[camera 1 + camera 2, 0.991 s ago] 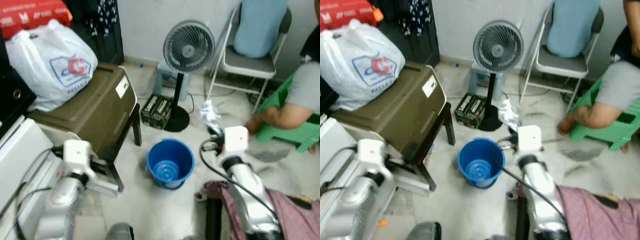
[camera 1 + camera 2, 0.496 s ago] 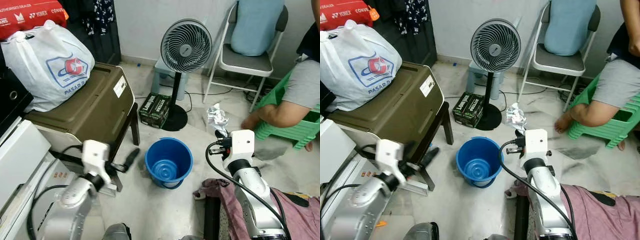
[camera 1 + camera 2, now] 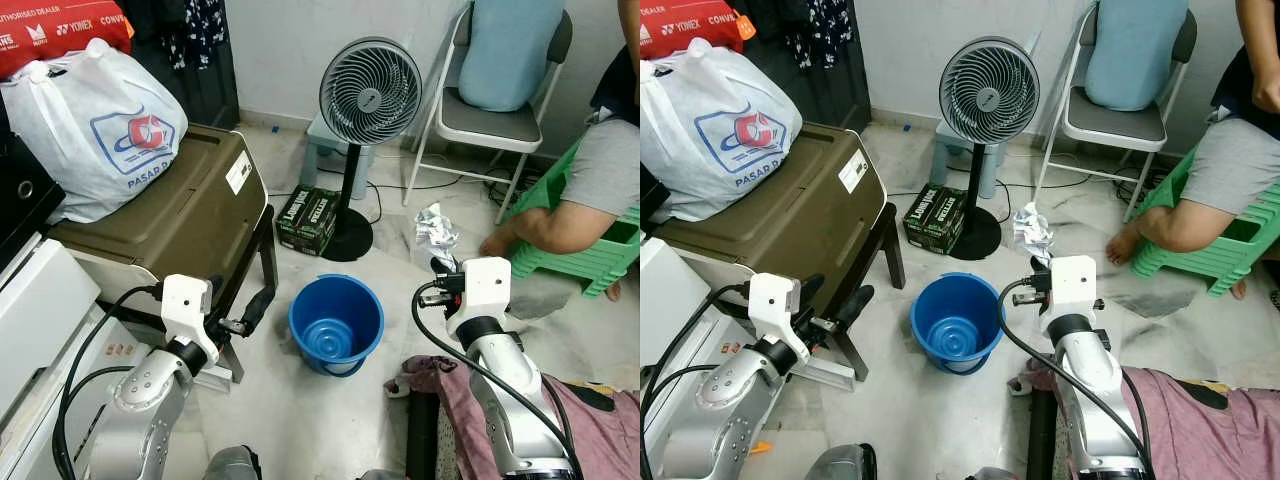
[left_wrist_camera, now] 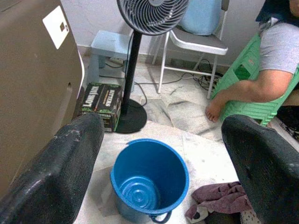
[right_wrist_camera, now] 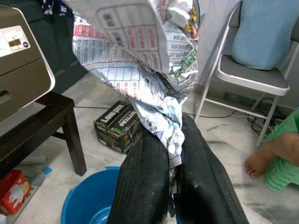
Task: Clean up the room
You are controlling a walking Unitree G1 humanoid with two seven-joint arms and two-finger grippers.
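The right tool (image 5: pixel 170 172) pinches a crumpled wrapper (image 5: pixel 140 60), held at about 2 o'clock from the blue bucket (image 3: pixel 336 325) on the floor. The left tool (image 4: pixel 163 163), fingers spread, hovers at the bucket's 9 o'clock.

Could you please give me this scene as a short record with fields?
Right gripper: shut on crumpled printed paper wrapper, held beside and above the bucket
Left gripper: fingers open, holding nothing, aimed at the bucket
Round blue plastic bucket: upright on the floor between the arms
Behind it: grey standing fan
Person: seated on green plastic stool
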